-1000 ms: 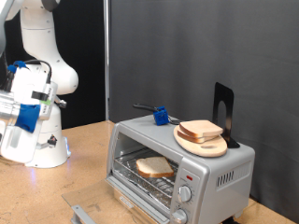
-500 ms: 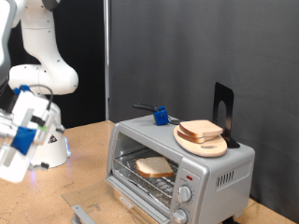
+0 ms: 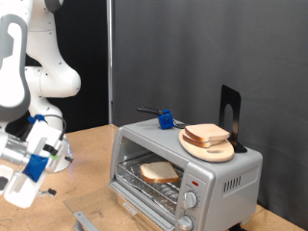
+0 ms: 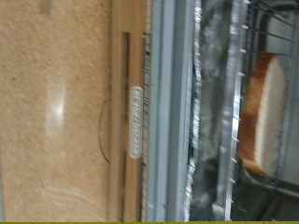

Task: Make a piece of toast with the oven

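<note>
The silver oven [image 3: 188, 168] stands at the exterior view's right with its glass door [image 3: 91, 218] folded down and open. A piece of toast [image 3: 159, 172], pale with a brown crust, lies flat on the wire rack inside. My gripper [image 3: 17, 191] hangs low at the exterior view's left, apart from the oven and level with the open door; nothing shows between its fingers. The wrist view looks past the opened door [image 4: 159, 112] at the toast [image 4: 266, 112] on the rack, and no fingers show in it.
On the oven's top sit a round wooden plate [image 3: 219, 151] carrying two more bread slices [image 3: 207, 133], a blue-handled tool [image 3: 165, 119] and a black stand [image 3: 229, 111]. The robot's white base [image 3: 58, 154] is behind the gripper. The table [image 3: 87, 159] is wood.
The arm has swung down, bringing the hand closer to the table but still well clear of it. The oven, toast and plate have not moved.
</note>
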